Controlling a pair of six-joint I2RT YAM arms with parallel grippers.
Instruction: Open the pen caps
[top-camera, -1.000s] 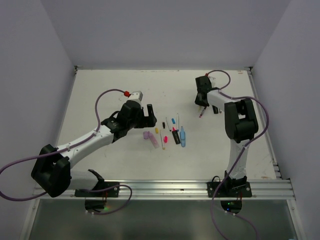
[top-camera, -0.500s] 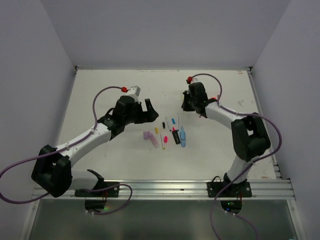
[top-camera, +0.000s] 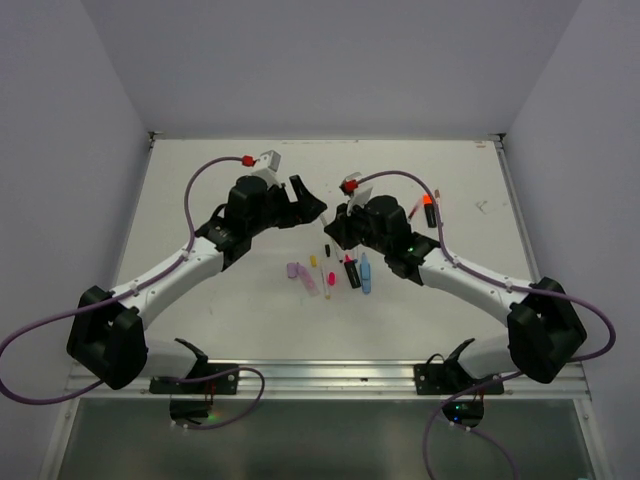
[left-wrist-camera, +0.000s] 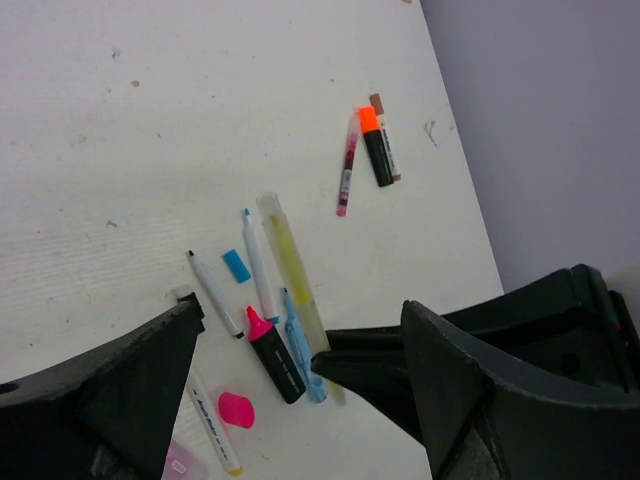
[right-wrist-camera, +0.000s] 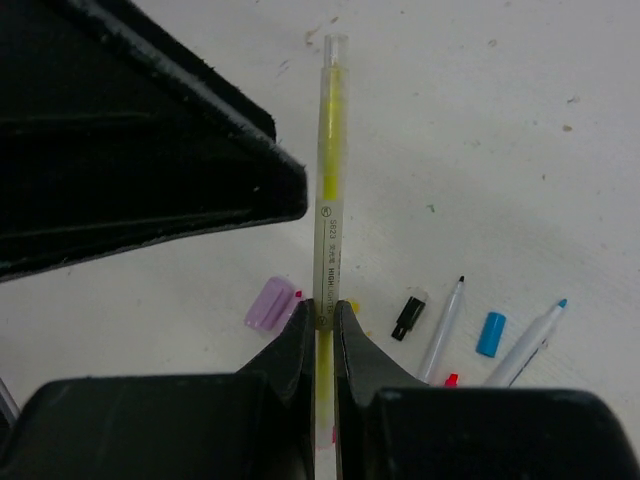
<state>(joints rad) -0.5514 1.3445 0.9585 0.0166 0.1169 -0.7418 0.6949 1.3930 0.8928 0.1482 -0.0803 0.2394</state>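
Lost from above: any view of the fingers of the right gripper (top-camera: 335, 228), only a dark lump there. Cut off at the bottom edge of the left wrist view: a lilac piece (left-wrist-camera: 180, 466). Sticking out past the right fingers (right-wrist-camera: 290, 345): the near end of the yellow pen (right-wrist-camera: 326, 180). Hard to say whether its clear far tip is a cap.

Pinched tight between those fingers, that pen, and held out toward the left gripper (left-wrist-camera: 300, 320). Spread wide there, gripping nothing, with one finger (right-wrist-camera: 150, 150) just beside the pen's shaft. Stretched inward from both sides, the two arms, wrists nearly meeting over the middle of the table (top-camera: 420, 320), just beyond the pen row.

Loose among the pens: a blue cap (left-wrist-camera: 236, 265), a pink cap (left-wrist-camera: 237, 408), a black cap (right-wrist-camera: 407, 317). Well apart to the right: an orange-tipped highlighter (left-wrist-camera: 375, 150).
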